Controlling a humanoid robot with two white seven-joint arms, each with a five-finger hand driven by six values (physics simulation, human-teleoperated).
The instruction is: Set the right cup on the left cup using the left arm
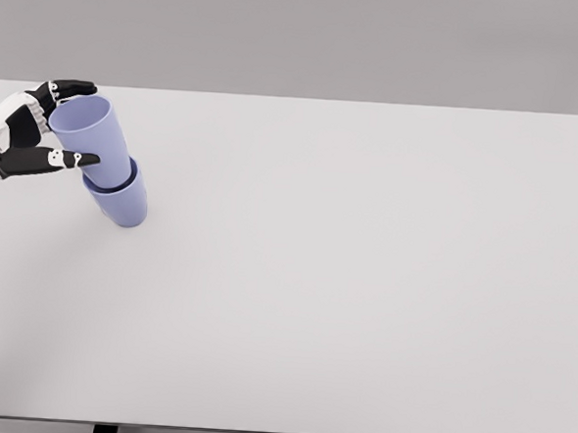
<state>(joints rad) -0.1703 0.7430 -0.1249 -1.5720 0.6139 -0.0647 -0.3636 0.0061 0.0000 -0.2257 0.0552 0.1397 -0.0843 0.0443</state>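
At the far left of a pale grey bench [362, 300], seen from the head camera, the robot's left hand [34, 132] grips a lavender cup, the upper cup [86, 131], which sits tilted inside a second cup of the same colour, the lower cup [118, 198]. The upper cup leans with its open mouth toward the hand and the back-left corner of the bench, its base sunk into the lower cup's rim. Dark fingers [71, 87] curl over the far side of the upper cup's rim, while the thumb [62, 159] presses against its near wall just above the lower cup's rim, so the hand pinches the cup between them. The lower cup stands on the bench just to the right of and nearer than the hand, touched by the upper cup only. The white forearm enters from the picture's left edge. Beyond the bench's back edge lies a plain grey background.
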